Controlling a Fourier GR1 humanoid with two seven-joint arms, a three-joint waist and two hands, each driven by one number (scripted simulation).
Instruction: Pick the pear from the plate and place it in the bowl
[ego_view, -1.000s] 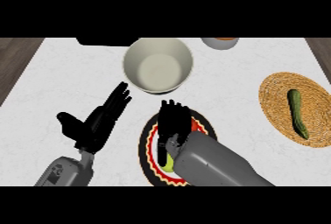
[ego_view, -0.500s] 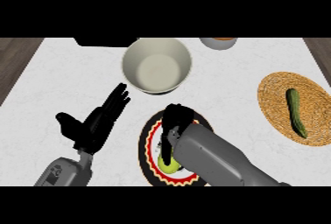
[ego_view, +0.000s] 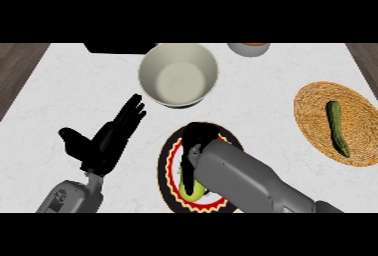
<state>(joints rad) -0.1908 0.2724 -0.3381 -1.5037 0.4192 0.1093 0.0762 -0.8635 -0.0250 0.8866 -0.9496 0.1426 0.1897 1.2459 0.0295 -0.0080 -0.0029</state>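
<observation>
Pear on plate; white marble counter, wood floor edges.

a white marbled counter carries everything, with a strip of dark wood showing past its left and right edges. near the counter's right edge lies a round woven mat, straw-coloured. a long green cucumber rests on the mat, running lengthwise toward the near edge. at the far edge, right of the middle, sits a small cup with an orange inside, partly cut off. a black object sits at the far edge, left of the middle.
</observation>
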